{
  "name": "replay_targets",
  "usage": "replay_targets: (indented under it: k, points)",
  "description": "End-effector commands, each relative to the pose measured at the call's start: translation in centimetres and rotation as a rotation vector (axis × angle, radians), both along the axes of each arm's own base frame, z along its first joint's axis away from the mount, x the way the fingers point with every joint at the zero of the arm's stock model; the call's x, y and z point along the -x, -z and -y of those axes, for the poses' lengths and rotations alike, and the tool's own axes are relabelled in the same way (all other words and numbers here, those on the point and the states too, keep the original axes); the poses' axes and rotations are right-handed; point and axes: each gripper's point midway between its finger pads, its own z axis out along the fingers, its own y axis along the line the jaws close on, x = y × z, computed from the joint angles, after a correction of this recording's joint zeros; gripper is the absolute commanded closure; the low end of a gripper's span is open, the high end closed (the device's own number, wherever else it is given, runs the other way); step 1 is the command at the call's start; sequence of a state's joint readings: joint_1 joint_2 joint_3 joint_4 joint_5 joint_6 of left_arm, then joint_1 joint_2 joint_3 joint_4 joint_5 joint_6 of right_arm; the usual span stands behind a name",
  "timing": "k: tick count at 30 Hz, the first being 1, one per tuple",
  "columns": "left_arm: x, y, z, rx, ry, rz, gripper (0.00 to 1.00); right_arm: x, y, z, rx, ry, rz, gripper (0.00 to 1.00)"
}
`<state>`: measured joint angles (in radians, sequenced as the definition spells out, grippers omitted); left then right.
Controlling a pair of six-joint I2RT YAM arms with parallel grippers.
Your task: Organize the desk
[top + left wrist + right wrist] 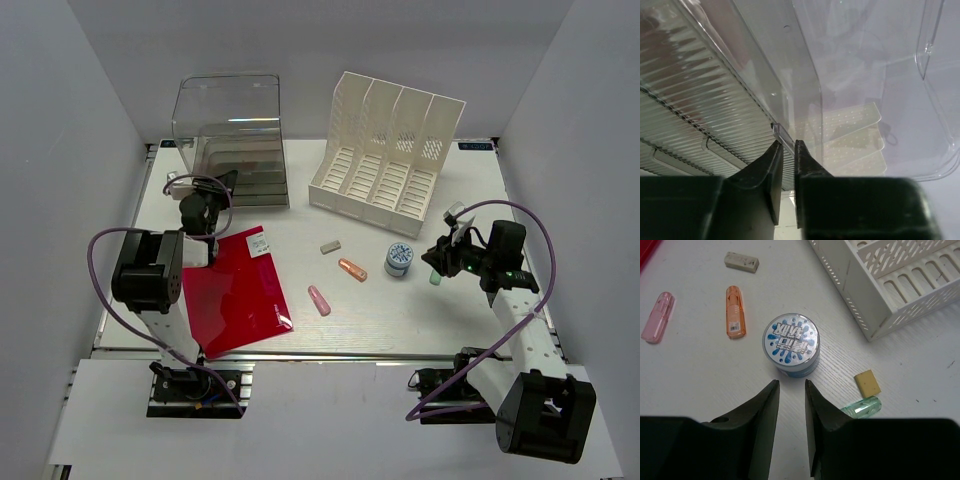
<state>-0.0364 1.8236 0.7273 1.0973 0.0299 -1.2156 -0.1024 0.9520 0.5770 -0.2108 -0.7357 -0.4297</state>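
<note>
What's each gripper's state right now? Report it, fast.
Left gripper: closed on a front tab of the clear drawer box.
Right gripper: open, holding nothing, just short of the round tin.

Box left of rack, on desk

The top camera looks down from above the near edge over the whole desk, sharing with the close-up left wrist view the clear box at the far left corner, and with the downward right wrist view the tin right of centre.
</note>
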Motion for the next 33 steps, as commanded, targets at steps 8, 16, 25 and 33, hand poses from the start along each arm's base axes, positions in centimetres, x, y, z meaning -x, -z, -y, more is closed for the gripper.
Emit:
replay_targets:
  k: [8, 16, 25, 33]
  points:
    - [1.2, -3.9, 0.0, 0.040, 0.013, 0.159, 1.00, -0.8, -1.5, -0.1, 0.010, -0.017, 0.058, 0.68]
    - [3.1, -7.2, 0.5, 0.036, 0.046, 0.235, 1.00, -0.7, -1.4, -0.2, 0.008, -0.020, 0.055, 0.69]
    - [5.0, -9.9, 0.6, 0.035, 0.058, 0.299, 1.00, -0.6, -1.3, -0.4, 0.002, -0.034, 0.053, 0.68]
    - [6.1, -11.2, 0.6, 0.053, 0.063, 0.341, 1.00, 0.2, -0.5, -1.6, 0.012, -0.114, 0.035, 0.40]
